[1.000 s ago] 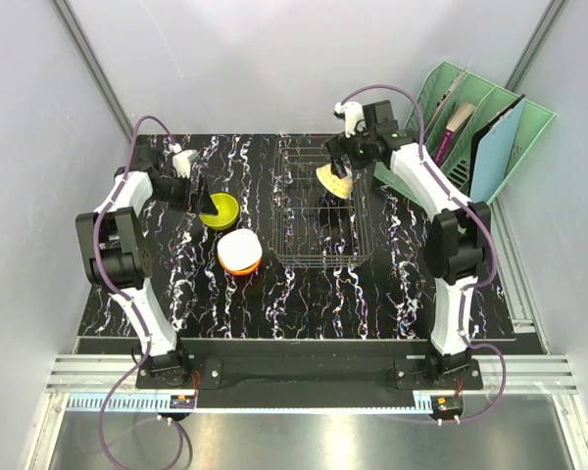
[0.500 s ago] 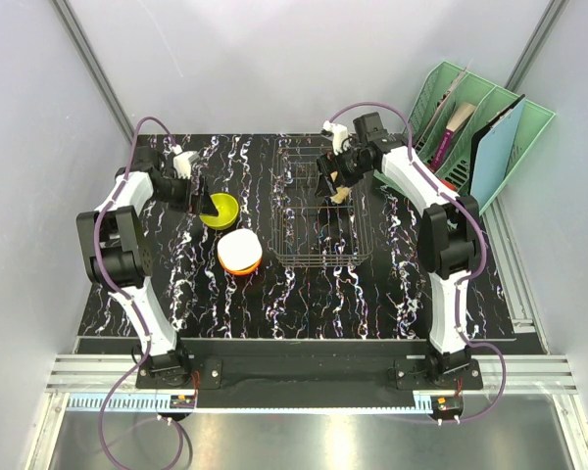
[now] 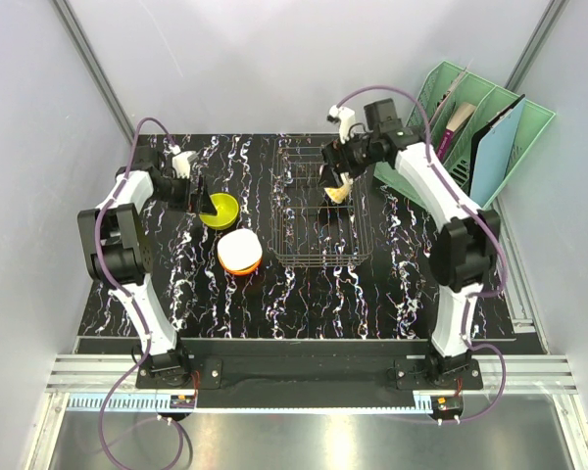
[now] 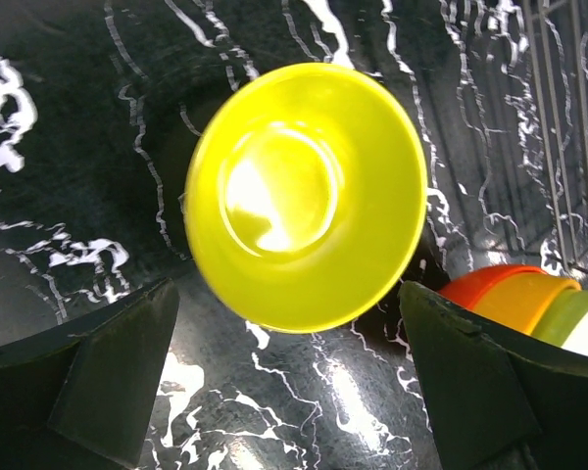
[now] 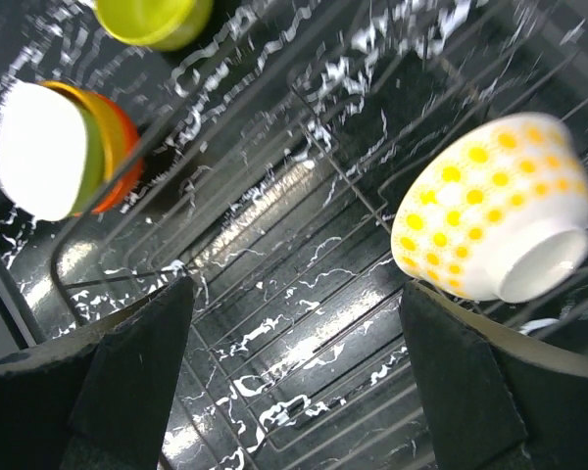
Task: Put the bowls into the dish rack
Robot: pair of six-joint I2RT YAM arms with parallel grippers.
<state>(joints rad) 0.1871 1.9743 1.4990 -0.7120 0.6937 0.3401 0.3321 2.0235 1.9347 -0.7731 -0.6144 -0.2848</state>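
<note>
While out over the dish rack (image 3: 294, 211), right gripper (image 5: 294, 299) wide apart; left gripper (image 4: 286, 294) likewise above yellow bowl (image 4: 304, 191).

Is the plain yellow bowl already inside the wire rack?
No, the yellow bowl sits on the table, left of the dish rack.

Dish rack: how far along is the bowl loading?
Done: the dotted bowl lies tilted inside the rack, with the right gripper open and clear of it. In hand: the left gripper is open at the yellow bowl, on the table. Left: that bowl and the stacked bowls.
</note>
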